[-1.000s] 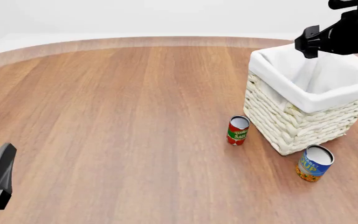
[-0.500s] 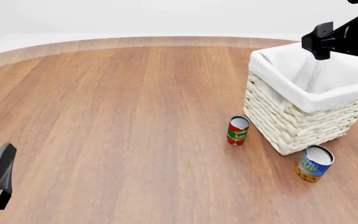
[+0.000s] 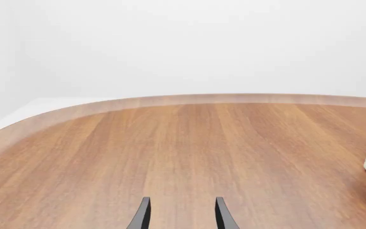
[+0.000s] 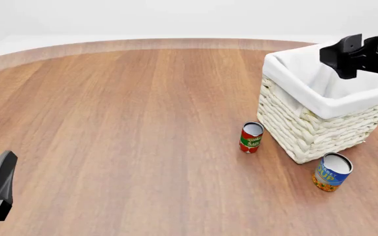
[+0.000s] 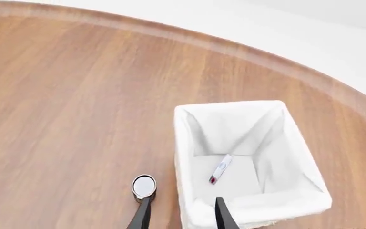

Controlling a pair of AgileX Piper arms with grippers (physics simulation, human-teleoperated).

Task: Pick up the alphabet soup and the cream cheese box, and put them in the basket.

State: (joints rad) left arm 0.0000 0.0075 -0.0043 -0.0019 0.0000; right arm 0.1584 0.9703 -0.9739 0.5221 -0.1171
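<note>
All three views share the basket (image 4: 320,105)

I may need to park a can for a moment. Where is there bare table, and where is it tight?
The whole wooden table left of the tomato sauce can is bare, out to its curved far edge. It is crowded on the right: that can and the alphabet soup stand close to the basket.
</note>
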